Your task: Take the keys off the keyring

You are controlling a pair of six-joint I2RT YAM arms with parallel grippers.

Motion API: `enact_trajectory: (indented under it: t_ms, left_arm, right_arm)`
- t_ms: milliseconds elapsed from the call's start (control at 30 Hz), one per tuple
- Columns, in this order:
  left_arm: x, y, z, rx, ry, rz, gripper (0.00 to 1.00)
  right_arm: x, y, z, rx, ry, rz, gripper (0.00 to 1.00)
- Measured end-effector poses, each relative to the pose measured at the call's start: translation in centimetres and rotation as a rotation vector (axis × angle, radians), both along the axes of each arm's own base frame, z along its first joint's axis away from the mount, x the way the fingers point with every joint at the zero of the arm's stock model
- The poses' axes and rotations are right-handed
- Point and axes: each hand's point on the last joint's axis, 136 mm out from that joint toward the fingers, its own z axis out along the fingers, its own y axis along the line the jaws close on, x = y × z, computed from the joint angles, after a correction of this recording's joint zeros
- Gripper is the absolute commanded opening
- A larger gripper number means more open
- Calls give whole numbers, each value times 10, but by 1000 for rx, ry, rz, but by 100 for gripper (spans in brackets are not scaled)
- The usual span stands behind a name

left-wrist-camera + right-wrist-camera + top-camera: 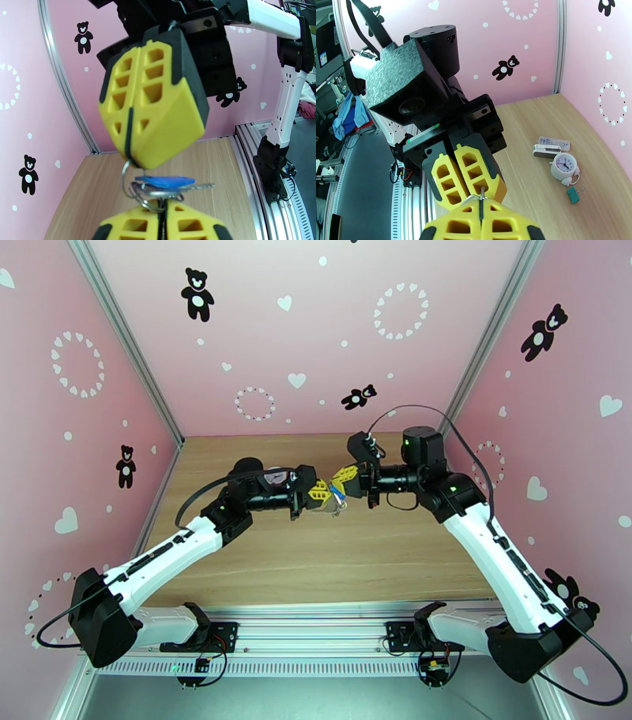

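Stretched inward, elbows bent, tip to tip above wooden table (316, 571) — left gripper (162, 211), right gripper (132, 156) both pinched shut on silvery metal keyring (152, 193) — blue-headed key (166, 181) between.

1. From above, the light is bright, soft and even across the pink walls; the wooden table (316, 564) looks matte, with only faint, fuzzy shadows beneath the arms.
2. Wide-angle bend: the aluminium posts (128, 343) splay outward toward the upper corners.
3. Left wrist view: the left gripper (162, 207) at the bottom edge is blurred, the blue key (166, 181) is crisper, and the metal rings (130, 186) catch small glints.
4. Right wrist view: the right gripper (481, 202) at the bottom edge is soft, the clock (564, 165) at lower right is sharp, and the left edge falls dim.
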Motion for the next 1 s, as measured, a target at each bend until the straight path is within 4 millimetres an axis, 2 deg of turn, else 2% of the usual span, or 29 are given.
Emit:
enact_trajectory:
  t_ms: [167, 467, 600, 767, 833, 1000]
  left_arm:
    - [0, 0, -3, 11, 13, 1, 3]
    - [0, 1, -8, 28, 35, 5, 1]
    - [0, 3, -4, 26, 54, 9, 0]
    - [3, 4, 0, 20, 106, 28, 0]
    - [4, 4, 0, 15, 131, 33, 2]
    - [0, 9, 0, -17, 170, 44, 17]
  right_arm:
    - [-6, 5, -7, -41, -26, 1, 0]
    - [-14, 7, -14, -134, -119, -27, 0]
    - [-19, 10, -15, -188, -179, -38, 0]
    - [-15, 8, -12, -213, -227, -72, 0]
    - [-14, 7, -11, -212, -234, -76, 0]
    - [-4, 5, -3, -183, -216, -82, 0]
